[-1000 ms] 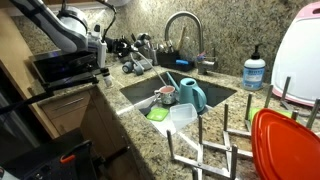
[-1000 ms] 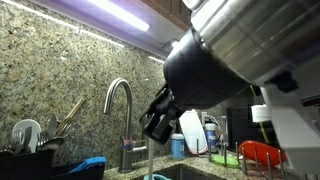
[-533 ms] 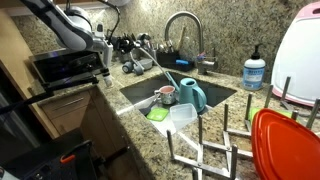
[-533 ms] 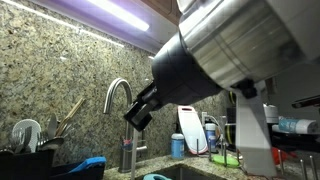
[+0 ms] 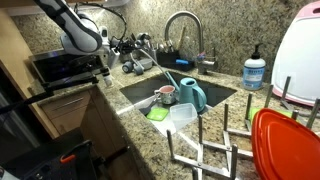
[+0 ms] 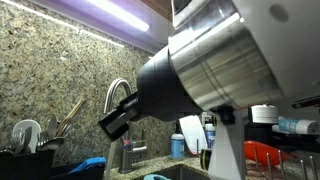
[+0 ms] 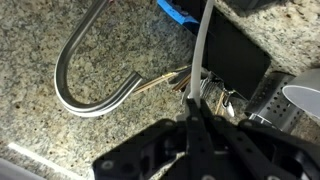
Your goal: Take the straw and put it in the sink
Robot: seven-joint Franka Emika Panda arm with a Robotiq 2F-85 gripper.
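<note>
The straw is a thin pale tube that rises from between my gripper's shut black fingers in the wrist view. In an exterior view the straw slants from the gripper at the back left counter down over the sink. The sink is a steel basin in brown granite under the curved faucet. Seen from the wrist, the faucet arches just left of the straw. In an exterior view the arm fills most of the picture and the gripper's dark end hangs beside the faucet.
A teal jug, a white cup with a pink inside, a green sponge and a clear container lie in the sink. Utensils crowd the back counter. A wire dish rack with a red plate stands in front, a soap bottle to the right.
The arm has swung leftward in one exterior view, bringing the gripper nearer the faucet. The gripper has stayed shut on the straw throughout.
</note>
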